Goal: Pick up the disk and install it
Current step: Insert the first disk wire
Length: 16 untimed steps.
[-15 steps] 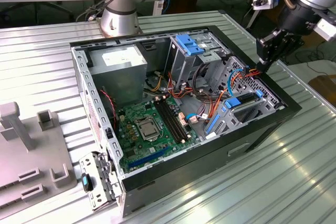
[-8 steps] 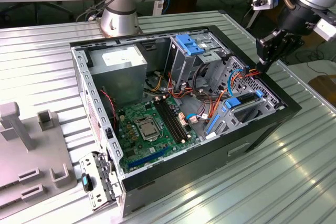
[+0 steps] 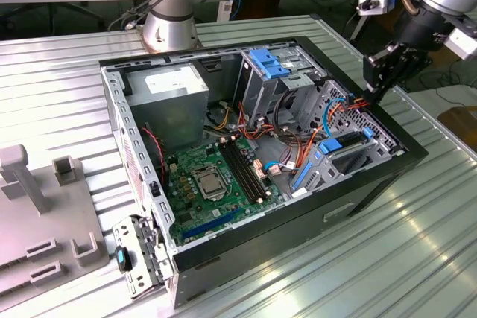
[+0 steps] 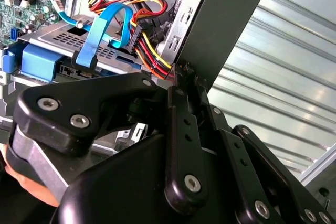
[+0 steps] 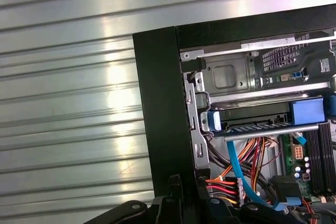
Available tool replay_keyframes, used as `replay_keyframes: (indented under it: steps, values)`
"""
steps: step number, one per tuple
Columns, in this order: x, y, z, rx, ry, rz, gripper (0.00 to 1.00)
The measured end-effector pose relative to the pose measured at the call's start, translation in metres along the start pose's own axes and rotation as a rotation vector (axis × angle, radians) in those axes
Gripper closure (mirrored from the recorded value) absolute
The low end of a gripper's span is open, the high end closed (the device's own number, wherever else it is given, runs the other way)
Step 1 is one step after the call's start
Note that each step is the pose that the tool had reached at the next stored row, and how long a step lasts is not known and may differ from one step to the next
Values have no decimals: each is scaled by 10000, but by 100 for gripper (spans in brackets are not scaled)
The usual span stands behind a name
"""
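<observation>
The disk (image 3: 344, 141) lies flat in the low drive bay at the corner of the open computer case (image 3: 223, 255) on the exterior view's right. Its blue carrier (image 5: 307, 111) frames a dark drive, and the carrier's blue end (image 4: 37, 61) shows beside a grey perforated plate. A blue data cable (image 4: 100, 35) and red and yellow power wires (image 4: 152, 56) run past it. My black gripper (image 3: 380, 87) hovers over the case's rim just beyond the disk. Its fingers (image 4: 184, 129) stand slightly open, with nothing seen between them. The tips sit at the case wall (image 5: 163, 119) next to the power wires (image 5: 223, 187).
A fixed blue bracket (image 3: 268, 61) tops the tall grey drive cage. The motherboard (image 3: 216, 184) and power supply (image 3: 175, 91) fill the case's other half. A second arm's base (image 3: 170, 27) stands behind the case. A grey fixture (image 3: 45, 221) sits on the ribbed metal table (image 3: 402, 258).
</observation>
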<state>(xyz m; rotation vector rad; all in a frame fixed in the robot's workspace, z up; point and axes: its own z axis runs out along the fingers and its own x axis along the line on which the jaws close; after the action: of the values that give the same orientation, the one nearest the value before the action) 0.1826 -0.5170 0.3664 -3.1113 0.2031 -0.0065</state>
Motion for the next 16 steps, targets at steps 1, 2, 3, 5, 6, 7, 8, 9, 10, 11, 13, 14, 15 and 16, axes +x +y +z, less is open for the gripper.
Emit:
replay_keyframes:
  steps: [1, 2, 3, 5, 6, 7, 8, 9, 10, 11, 13, 14, 15, 16]
  values:
    - [0, 0, 1, 1, 0, 0, 76]
    - [0, 0, 1, 0, 0, 0, 76]
    - [0, 0, 1, 0, 0, 1, 76]
    - [0, 0, 2, 0, 1, 0, 84]
    - [0, 0, 2, -1, 0, 0, 84]
    - [0, 0, 3, 0, 0, 0, 84]
    - [0, 0, 3, 1, 0, 0, 84]
    - [0, 0, 2, 4, -1, 0, 84]
    - [0, -1, -29, 2, -10, 1, 84]
    - [0, -1, -65, -2, -19, 1, 84]
    - [0, -2, -94, -2, -30, 1, 84]
    - [0, -2, -96, 0, -33, 1, 84]
    - [0, -2, -96, 0, -34, 2, 84]
    - [0, -2, -96, 0, -34, 6, 84]
